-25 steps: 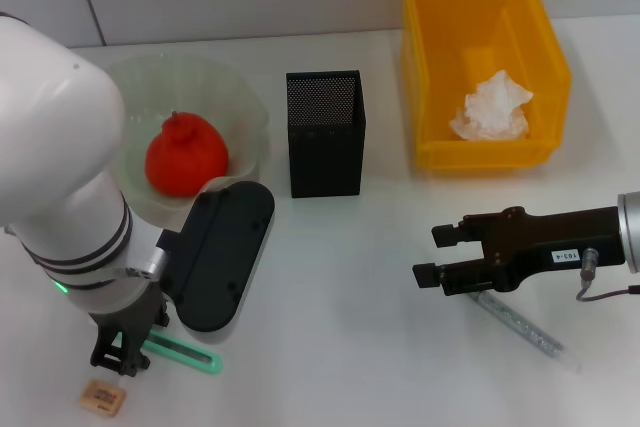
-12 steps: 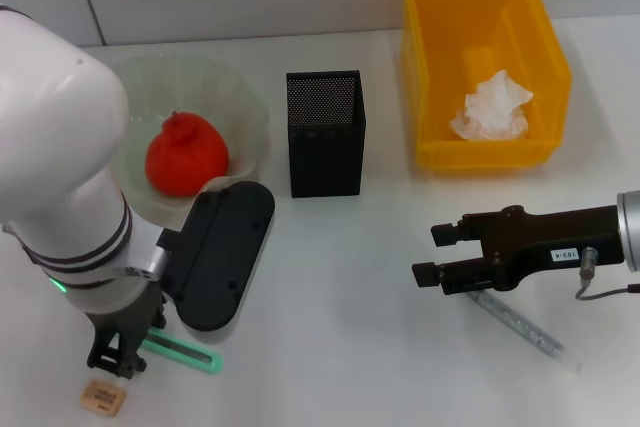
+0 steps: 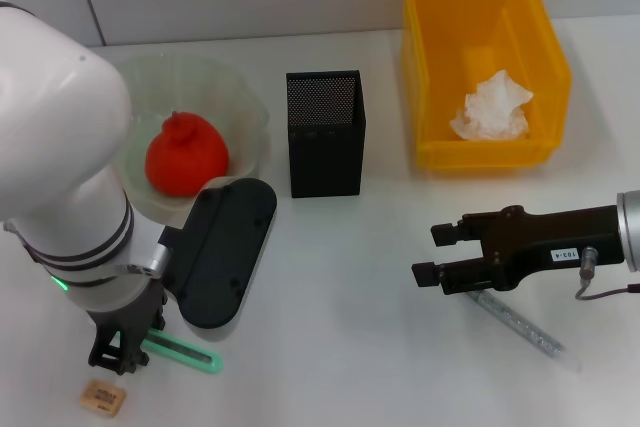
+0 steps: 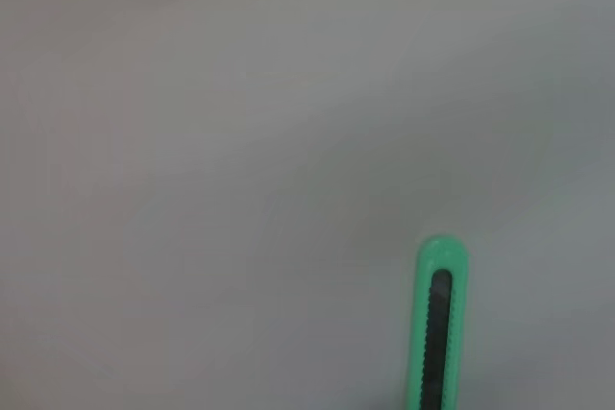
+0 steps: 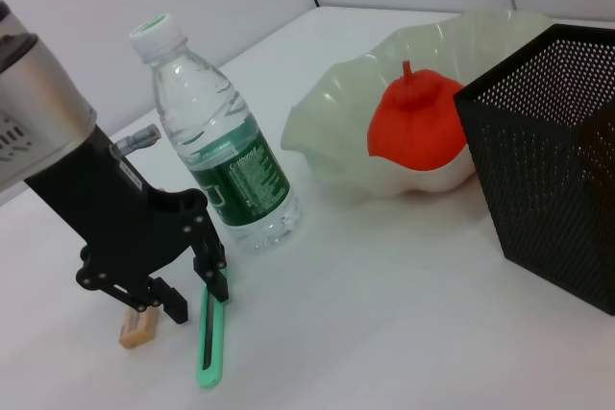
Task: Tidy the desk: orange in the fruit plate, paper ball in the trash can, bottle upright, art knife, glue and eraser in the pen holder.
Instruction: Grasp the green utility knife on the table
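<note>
My left gripper [image 3: 118, 360] hangs low near the table's front left corner, open, over one end of the green art knife [image 3: 185, 353]. In the right wrist view one of its fingers [image 5: 217, 282] stands at the knife's [image 5: 209, 345] end. The tan eraser [image 3: 102, 397] lies just beside it. The bottle [image 5: 223, 157] stands upright behind the left gripper [image 5: 189, 297]. The orange [image 3: 186, 155] sits in the fruit plate [image 3: 240, 97]. The paper ball [image 3: 492, 107] lies in the yellow trash can [image 3: 430, 57]. My right gripper [image 3: 436, 255] is open and empty, above the clear glue stick [image 3: 528, 327].
The black mesh pen holder [image 3: 325, 137] stands mid-table between the plate and the bin. My bulky left arm [image 3: 60, 177] hides the bottle in the head view. Bare white table lies between the two grippers.
My left arm has shifted very slightly over the knife. The right arm and all objects stay where they were.
</note>
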`<state>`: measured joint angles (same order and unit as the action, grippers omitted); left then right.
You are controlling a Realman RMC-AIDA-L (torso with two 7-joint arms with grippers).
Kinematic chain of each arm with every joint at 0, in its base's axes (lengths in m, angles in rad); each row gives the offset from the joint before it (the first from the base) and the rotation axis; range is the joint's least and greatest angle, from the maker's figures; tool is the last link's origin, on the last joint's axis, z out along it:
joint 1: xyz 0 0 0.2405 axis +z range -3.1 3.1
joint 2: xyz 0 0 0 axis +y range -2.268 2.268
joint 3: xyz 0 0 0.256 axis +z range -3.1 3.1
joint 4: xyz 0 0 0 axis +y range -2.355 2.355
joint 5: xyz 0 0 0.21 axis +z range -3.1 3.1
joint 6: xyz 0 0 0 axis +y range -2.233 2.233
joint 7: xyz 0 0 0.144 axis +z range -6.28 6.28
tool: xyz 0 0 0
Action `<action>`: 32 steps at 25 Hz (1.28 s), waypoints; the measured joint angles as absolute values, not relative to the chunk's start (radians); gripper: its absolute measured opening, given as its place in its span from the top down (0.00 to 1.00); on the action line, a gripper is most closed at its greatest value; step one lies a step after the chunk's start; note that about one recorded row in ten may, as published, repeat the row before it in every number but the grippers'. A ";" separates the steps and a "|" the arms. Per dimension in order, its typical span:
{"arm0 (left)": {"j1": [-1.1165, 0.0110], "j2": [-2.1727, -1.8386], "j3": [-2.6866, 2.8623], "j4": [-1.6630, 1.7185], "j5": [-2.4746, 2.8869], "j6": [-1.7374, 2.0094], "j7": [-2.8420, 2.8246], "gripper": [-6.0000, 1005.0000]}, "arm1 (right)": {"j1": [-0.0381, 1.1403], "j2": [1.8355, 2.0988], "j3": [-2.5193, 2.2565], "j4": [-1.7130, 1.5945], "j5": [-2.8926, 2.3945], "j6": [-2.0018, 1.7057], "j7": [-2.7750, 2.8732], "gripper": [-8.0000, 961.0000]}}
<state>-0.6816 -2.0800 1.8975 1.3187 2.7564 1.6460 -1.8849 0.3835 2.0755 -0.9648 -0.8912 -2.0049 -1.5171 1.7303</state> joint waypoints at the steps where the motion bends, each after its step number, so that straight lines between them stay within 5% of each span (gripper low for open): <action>1: -0.682 -2.080 1.898 1.319 2.756 1.646 -1.885 0.64 | 0.384 2.075 -0.965 -0.891 -2.005 -1.517 1.730 0.20; 32: -0.732 -2.080 1.884 1.264 2.750 1.665 -1.913 0.84 | 0.392 2.075 -0.963 -0.896 -2.002 -1.519 1.720 0.21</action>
<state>-0.7317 -2.0800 1.8837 1.2644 2.7502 1.6653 -1.9133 0.3919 2.0755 -0.9633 -0.8964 -2.0017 -1.5187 1.7200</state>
